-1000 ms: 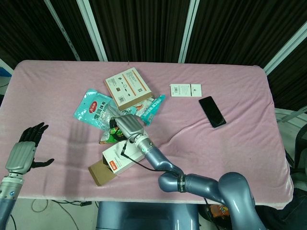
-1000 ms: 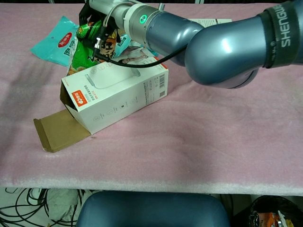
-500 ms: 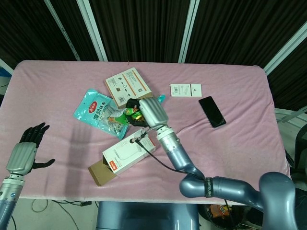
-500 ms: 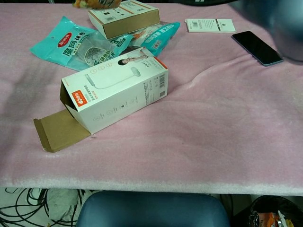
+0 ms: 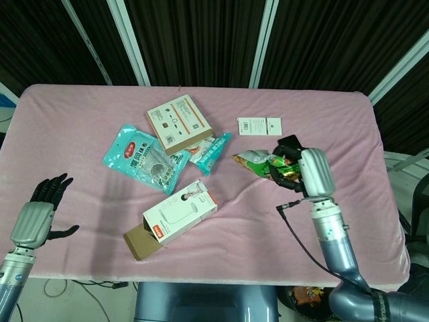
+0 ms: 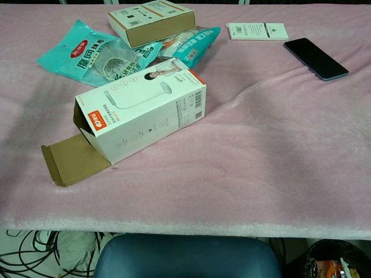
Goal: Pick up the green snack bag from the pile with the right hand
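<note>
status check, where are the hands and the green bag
Right hand holds green snack bag, lifted off the pile. Left hand open, empty. Nothing in the way.

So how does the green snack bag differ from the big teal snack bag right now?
The green snack bag is held up by the right hand on the right side of the table, near the phone; the big teal snack bag lies flat on the pink cloth at the left. The green one looks smaller and crumpled; the teal one is spread out, with a clear window. Both are soft printed packets.
</note>
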Available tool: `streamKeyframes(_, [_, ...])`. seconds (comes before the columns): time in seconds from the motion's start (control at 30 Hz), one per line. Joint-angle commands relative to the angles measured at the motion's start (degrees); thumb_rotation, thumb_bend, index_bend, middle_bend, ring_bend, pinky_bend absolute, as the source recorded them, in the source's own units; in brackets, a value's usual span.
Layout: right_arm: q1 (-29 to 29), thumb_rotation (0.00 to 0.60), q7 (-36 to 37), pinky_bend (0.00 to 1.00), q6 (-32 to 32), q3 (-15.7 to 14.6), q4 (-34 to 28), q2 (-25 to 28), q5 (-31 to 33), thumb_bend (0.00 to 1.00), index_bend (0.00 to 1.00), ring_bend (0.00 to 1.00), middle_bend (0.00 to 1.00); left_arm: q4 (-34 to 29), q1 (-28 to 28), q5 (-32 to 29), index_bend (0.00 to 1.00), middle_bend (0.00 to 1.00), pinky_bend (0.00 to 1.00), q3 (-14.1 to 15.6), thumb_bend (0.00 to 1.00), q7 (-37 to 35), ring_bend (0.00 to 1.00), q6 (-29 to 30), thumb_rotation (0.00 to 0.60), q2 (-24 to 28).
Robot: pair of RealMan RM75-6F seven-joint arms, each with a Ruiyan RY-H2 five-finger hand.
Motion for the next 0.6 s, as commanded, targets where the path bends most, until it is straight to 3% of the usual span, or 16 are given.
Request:
streamKeyframes(0.03, [-6.06,0.6,5.13,0.74,4.42,-4.98,-2.37,4.08,-5.35,0.63,0.84,0.67,0.67,0.18,0.13,0.53,0.0,0.0,0.0,0.15,0.0,-0.02,0.0,0.48,0.6,-0.08])
streamKeyframes(0.33, [-16.23,0.6,15.59,0.74,11.8,-14.16,-2.03,10.4,-16.23,0.63,0.84,0.67,0.67,0.31,0.49,1.6,0.0,0.0,0.0,0.56,0.0,0.38,0.0,1.44,0.6,-0.28])
streamKeyframes(0.6, [-18.14,0.6,19.38,0.74,11.44,-17.38,0.64,11.29,-19.8,0.63,0.84,0.67,0.67,0.02,0.96,1.94,0.0,0.0,0.0,0.7,0.0,0.98,0.0,2.38,0.6,-0.34])
